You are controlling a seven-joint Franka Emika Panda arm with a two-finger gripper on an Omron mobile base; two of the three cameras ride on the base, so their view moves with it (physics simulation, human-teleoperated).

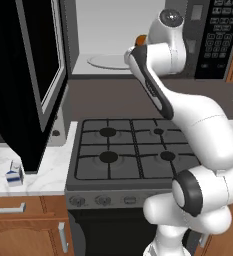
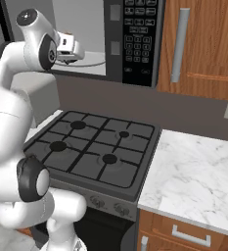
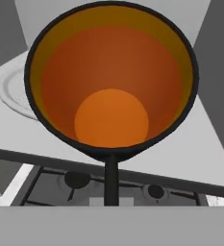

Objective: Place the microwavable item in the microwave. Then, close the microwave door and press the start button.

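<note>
Keypad strip (image 2: 141,37) on the microwave (image 1: 208,40): rows of small pale marks on the buttons, too small to read.
Milk carton (image 1: 14,174): blue patch on white, no lettering could be made out.
Readable text: none was found.

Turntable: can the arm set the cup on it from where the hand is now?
Probably yes. The microwave door is swung wide open, and the cup, held in the shut gripper, hangs at the cavity mouth with the turntable just beyond, nothing between them.

Arm (image 1: 188,115) up & fwd, gripper (image 3: 111,185) clamped tight on cup handle.
</note>
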